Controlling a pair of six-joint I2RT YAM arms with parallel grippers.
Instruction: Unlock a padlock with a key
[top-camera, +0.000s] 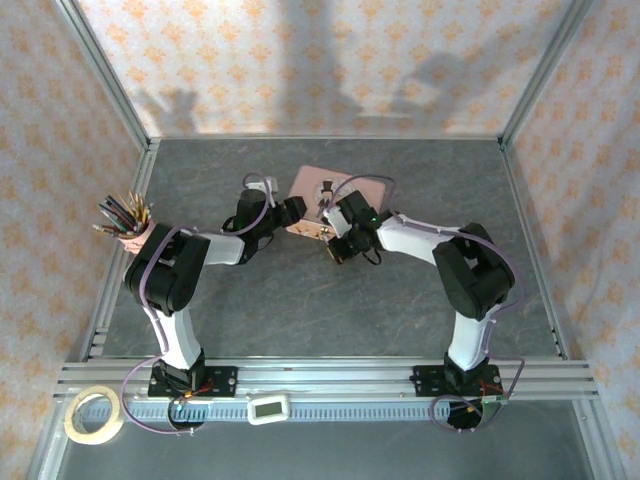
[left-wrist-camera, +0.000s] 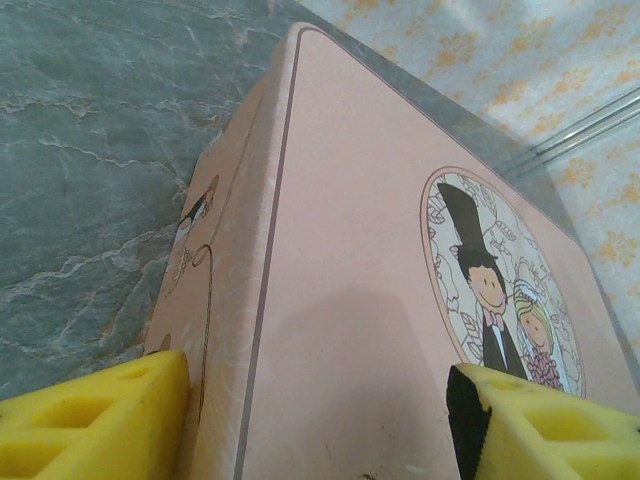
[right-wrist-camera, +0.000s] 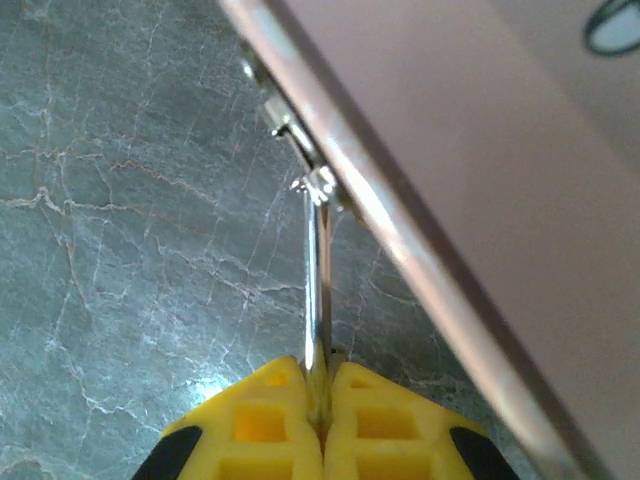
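Observation:
A pink picture tin (top-camera: 312, 192) lies at the middle back of the grey table. My left gripper (top-camera: 292, 212) is at its left near corner. In the left wrist view the tin (left-wrist-camera: 350, 250) lies between the spread yellow fingers (left-wrist-camera: 100, 420), one beside its side wall and one over the lid; the gripper (left-wrist-camera: 318, 400) is open. My right gripper (top-camera: 338, 243) is at the tin's near edge, shut (right-wrist-camera: 322, 375) on a thin silvery key (right-wrist-camera: 317, 280) seen edge-on. The key's tip meets a small silvery fitting (right-wrist-camera: 320, 185) on the tin's rim. The padlock's body is hidden.
A cup of coloured pencils (top-camera: 125, 225) stands at the table's left edge. A tape roll (top-camera: 95, 415) and a small white device (top-camera: 268, 408) lie by the front rail. Patterned walls and metal frame posts enclose the table.

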